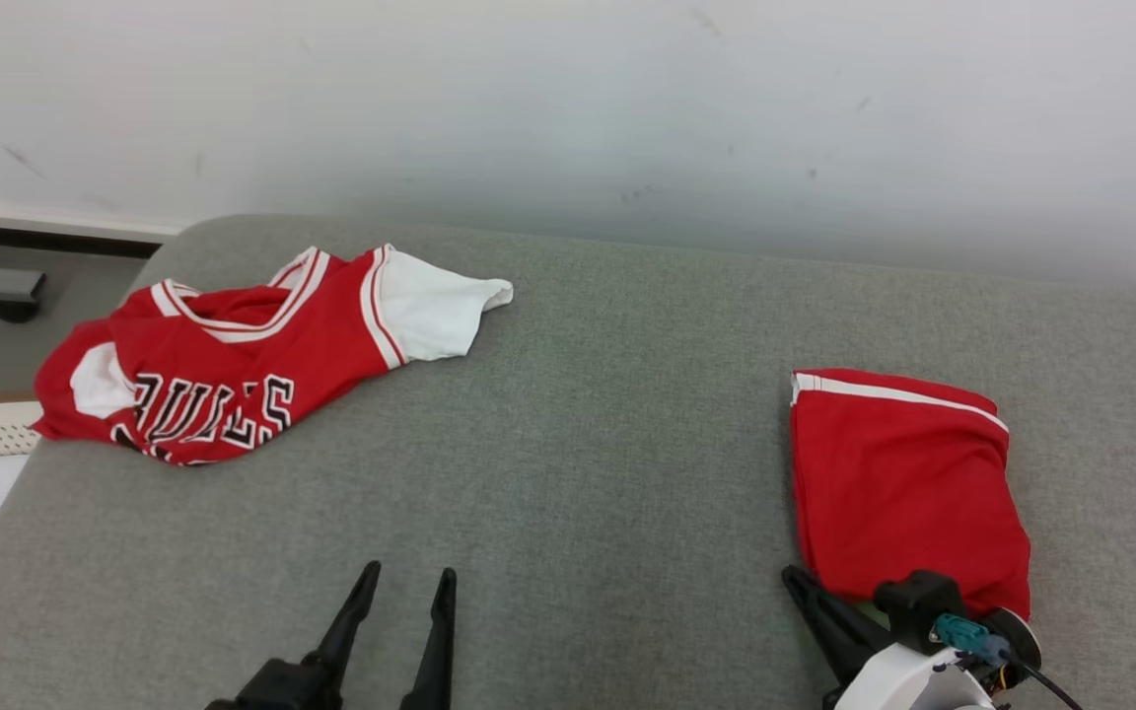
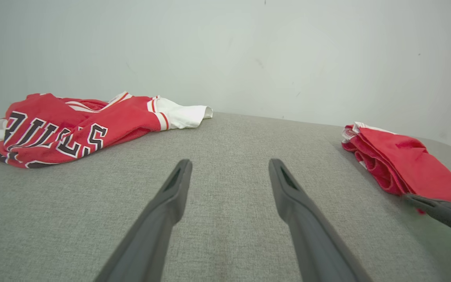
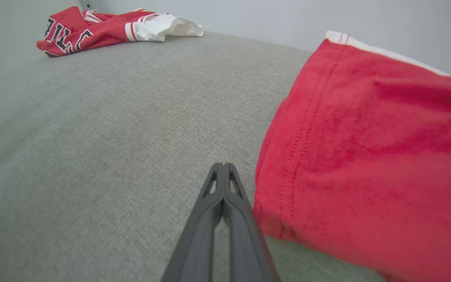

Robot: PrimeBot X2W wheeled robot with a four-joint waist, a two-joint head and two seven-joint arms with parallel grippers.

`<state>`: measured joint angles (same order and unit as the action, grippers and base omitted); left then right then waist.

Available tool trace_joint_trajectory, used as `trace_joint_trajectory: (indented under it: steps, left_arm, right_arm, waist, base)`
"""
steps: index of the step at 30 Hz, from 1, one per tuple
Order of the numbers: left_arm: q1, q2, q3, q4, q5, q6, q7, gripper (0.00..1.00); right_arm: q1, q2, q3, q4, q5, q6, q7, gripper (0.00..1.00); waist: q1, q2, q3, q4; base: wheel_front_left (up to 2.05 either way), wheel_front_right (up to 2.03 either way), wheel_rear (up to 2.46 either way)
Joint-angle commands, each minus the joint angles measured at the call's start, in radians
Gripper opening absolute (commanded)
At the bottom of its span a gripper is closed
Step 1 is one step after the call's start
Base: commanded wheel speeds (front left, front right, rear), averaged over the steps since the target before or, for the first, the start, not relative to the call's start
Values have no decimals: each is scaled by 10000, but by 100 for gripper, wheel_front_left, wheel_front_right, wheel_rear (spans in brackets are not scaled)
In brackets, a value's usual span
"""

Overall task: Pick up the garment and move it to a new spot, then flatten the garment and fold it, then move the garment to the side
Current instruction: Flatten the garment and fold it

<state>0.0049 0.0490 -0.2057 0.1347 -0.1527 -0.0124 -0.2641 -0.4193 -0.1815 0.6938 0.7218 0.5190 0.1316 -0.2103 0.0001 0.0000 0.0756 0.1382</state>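
Found nearest the lens, head view: left gripper [image 1: 409,572] at the near edge, jaws released, nothing between them, over bare grey table [image 1: 588,444]. Found right gripper [image 1: 791,575] at near right, jaws clenched on nothing, tip just beside the near left corner of a folded red garment [image 1: 903,483]. Noted that bundle as a compact rectangle, white trim along its far edge, lying at the right side of the table. Noted a crumpled jersey [image 1: 223,365] at far left: red, black lettering, white sleeve, bunched close to the left edge, well apart from both grippers.

Left wrist view: confirmed own jaws spread wide over bare cloth, empty. Placed the jersey [image 2: 73,125] far left and the folded garment [image 2: 405,164] at right, stacked layers showing along its edge. Saw the other arm's dark finger at its near corner; cannot tell whether touching or just beside.

Right wrist view: confirmed jaws pressed together, gripping nothing, alongside the left edge of the folded garment [image 3: 366,156]. Cannot tell contact here either.

Progress, as judgement only: 
- Red bundle looks finished, folded and set to the side. 
- Jersey looks not yet begun, so pick-up, relocation, flattening, folding and setting aside are all left. 
- Expect the open left gripper to be better placed for that reach.
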Motion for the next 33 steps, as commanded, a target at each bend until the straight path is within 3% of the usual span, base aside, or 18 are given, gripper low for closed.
trace_joint_trajectory:
  steps: [1,4,5,7,8,13,19,26,33]
  left_arm:
    - [136,31,15,34,-109,5,-2,100]
    - [303,31,49,78,-110,23,-2,100]
    - [363,33,80,94,-100,17,-2,100]
    - [538,31,144,151,-47,-22,-2,100]
    - [610,31,199,159,-10,-46,-2,100]
    - [952,31,425,229,114,-196,-2,100]
    - [1317,33,610,279,207,-407,-2,100]
    - [1461,33,562,261,171,-756,-2,100]
    - [1402,33,550,320,127,-818,-2,100]
  right_arm:
    - [203,-73,-115,36,102,-20,-165,0]
    - [439,-215,-525,-209,182,-20,-404,0]
    - [586,-290,-771,-333,197,-20,-459,12]
    - [966,-466,-1240,-678,62,-22,-521,46]
    - [1175,-560,-1545,-896,-10,-20,-544,100]
    - [2593,-738,-3800,-2629,-707,-20,-543,100]
    - [4447,-304,-6013,-4368,-1810,-22,-547,100]
    - [5590,157,-7004,-4927,-2233,-22,-535,100]
    - [5743,469,-7180,-4911,-2346,-20,-536,100]
  waist:
    - [-1,0,-179,-11]
    - [-1,0,-462,-50]
    - [-1,0,-569,-69]
    - [-1,0,-788,-115]
    - [-1,0,-850,-151]
    - [-1,0,-1090,-414]
    - [-1,0,-1326,-768]
    - [-1,0,-1368,-901]
    - [-1,0,-1309,-1043]
  base:
    - [0,0,0]
    - [0,0,0]
    - [0,0,0]
    - [0,0,0]
    - [0,0,0]
    - [0,0,0]
    - [0,0,0]
    - [0,0,0]
    - [0,0,0]
